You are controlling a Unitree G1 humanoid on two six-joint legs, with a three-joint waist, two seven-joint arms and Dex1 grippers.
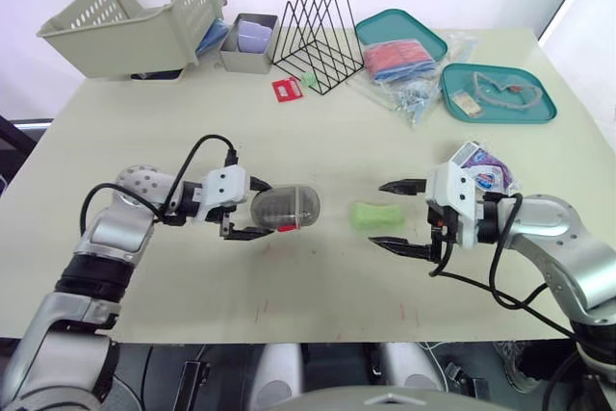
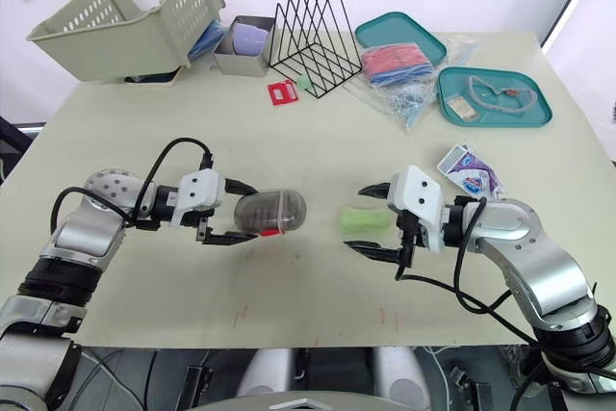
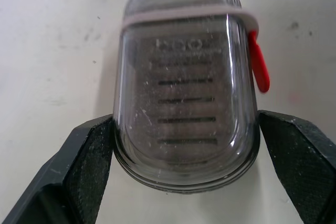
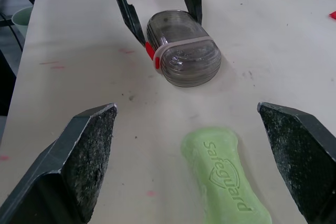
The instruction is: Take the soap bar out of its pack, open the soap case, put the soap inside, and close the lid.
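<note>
Green soap bar [image 4: 226,174]: state its position. (Checker)

I read it as unwrapped and lying flat on the desk [image 1: 289,132], toward the near edge and roughly midway between the left and right edges. The empty pack [image 1: 484,170] lies beyond my right arm, toward the right edge. (Operator)

Tool states? (Checker)

Right tool [image 1: 381,215]: released, jaws spread wide, one finger on each side of the bar, neither touching it. Left tool [image 1: 264,209]: clenched on the soap case [image 1: 285,207], with both pads [image 3: 97,156] pressing the sides of its rounded end. The case rests on the desk near the bar, on the left-edge side, and its lid appears closed. (Operator)

Handling notes? (Checker)

My judgement: the bar is light, stiff and probably slick, with rounded ends. Take hold across the narrow waist, on the long flanks, with moderate force. A hold near either end may squirt it out. The case is a light, hard, smooth shell. Keep the left hold clear of the red latch [image 3: 259,69] so the lid can swing. The case needs opening before the bar goes in. (Operator)
</note>
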